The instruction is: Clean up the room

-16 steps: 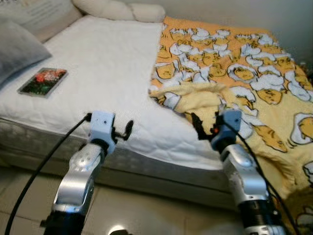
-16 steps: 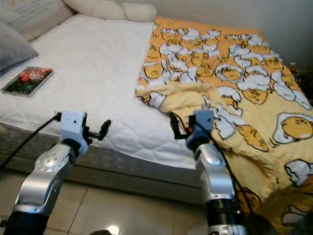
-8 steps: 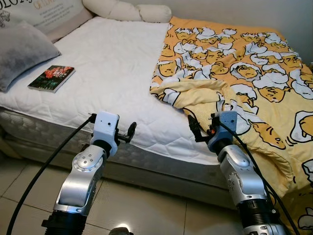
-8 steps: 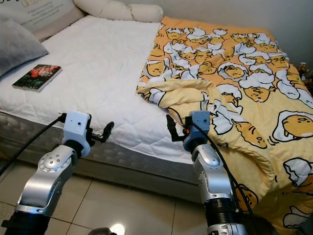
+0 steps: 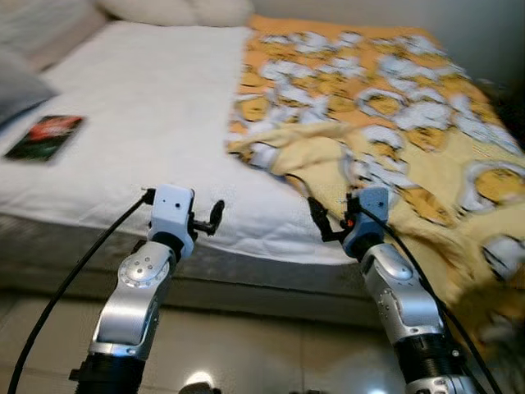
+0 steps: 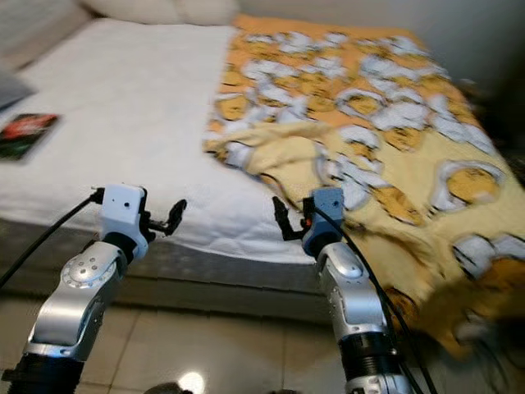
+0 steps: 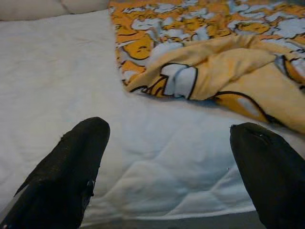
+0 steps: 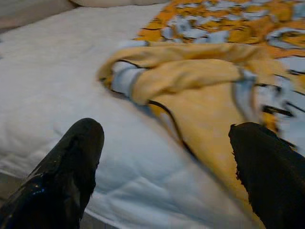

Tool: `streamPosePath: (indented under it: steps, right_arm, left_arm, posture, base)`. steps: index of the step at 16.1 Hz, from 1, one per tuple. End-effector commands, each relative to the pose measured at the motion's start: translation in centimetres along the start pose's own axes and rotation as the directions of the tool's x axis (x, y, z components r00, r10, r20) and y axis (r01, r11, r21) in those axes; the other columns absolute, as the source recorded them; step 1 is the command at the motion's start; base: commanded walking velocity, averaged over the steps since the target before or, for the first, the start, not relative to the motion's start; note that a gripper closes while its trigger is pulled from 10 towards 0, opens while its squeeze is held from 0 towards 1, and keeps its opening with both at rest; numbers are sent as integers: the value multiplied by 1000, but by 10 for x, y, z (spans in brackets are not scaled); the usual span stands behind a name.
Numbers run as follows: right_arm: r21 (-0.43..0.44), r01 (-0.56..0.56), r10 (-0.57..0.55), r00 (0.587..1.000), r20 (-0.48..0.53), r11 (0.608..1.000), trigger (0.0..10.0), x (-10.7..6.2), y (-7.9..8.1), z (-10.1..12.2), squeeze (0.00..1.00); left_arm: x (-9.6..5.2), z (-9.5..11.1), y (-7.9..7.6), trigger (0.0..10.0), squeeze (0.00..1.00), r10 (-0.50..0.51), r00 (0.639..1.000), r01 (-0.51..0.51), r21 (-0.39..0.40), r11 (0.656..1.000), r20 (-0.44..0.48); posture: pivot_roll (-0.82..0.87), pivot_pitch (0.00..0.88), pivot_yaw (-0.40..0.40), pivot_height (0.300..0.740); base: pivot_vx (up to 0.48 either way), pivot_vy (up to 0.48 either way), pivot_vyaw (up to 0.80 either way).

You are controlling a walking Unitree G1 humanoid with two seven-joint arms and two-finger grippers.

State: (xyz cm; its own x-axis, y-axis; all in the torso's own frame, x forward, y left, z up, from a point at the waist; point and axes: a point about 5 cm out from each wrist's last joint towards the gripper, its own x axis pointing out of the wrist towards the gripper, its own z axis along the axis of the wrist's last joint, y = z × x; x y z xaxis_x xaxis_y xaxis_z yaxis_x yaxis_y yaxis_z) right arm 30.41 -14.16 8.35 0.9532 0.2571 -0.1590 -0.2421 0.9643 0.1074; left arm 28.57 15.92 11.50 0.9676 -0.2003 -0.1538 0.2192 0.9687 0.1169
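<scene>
Nearest you, both silver arms reach up toward the bed (image 5: 156,123), the landmark here. Your left gripper (image 5: 215,217) hovers in front of the bed's near edge, its two black fingers (image 7: 66,167) spread wide and holding nothing. Your right gripper (image 5: 318,222) hangs at the same near edge, just in front of the bunched fold of the blanket (image 5: 394,123), and its fingers (image 8: 62,167) are also spread apart and empty, not touching the cloth. Below the grippers, in front of the bed, lies a tiled floor (image 5: 246,353). On the bed, the white quilted mattress top is bare on its left half, while the yellow and orange blanket with a cartoon print covers the right half and spills over the bed's near right side. A book (image 5: 43,138) with a dark cover lies flat near the bed's left edge. At the far end of the bed you see pale pillows (image 5: 176,10), blurred.
</scene>
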Motion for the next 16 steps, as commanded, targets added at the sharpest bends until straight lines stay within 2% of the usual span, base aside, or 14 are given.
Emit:
streamPosePath:
  steps: [1, 3, 6, 11, 15, 16]
  right_arm:
    - [-12, 8, -9, 1000, -17, 1000, 10000, -1, -1, -4, 0]
    - [-2, 28, -28, 999, -33, 1000, 10000, -1, -2, -5, 0]
    - [10, 44, -44, 998, -46, 999, 10000, -2, -4, -7, 0]
    - [-5, 44, -44, 998, -47, 999, 10000, -4, -4, -8, 0]
    - [-12, -9, 8, 999, -38, 1000, 10000, -3, 1, -5, 0]
    - [-53, -43, 40, 998, -50, 998, 10000, -3, 4, -5, 0]
  left_arm:
    - [1, 3, 5, 10000, 0, 31, 999, -32, 3, 999, 20]
    - [1, 6, 12, 10000, 0, 63, 997, -63, -4, 998, 38]
    - [0, 7, 18, 10000, 0, 87, 995, -87, -8, 996, 45]
    - [-3, 5, 22, 10000, 0, 111, 993, -110, -19, 994, 45]
    - [-3, 3, 22, 10000, 0, 115, 993, -114, -26, 993, 38]
    - [-2, 3, 22, 10000, 0, 115, 993, -114, -28, 993, 38]
  posture:
    - [48, 0, -17, 740]
    - [48, 0, -18, 740]
    - [49, 0, -20, 740]
    - [48, 0, -21, 740]
    - [47, 0, -21, 740]
    - [48, 0, -22, 740]
  base:
    - [255, 0, 0]
    - [264, 0, -200]
    - [279, 0, -783]
    - [282, 0, 0]
    - [284, 0, 0]
    - [281, 0, 0]
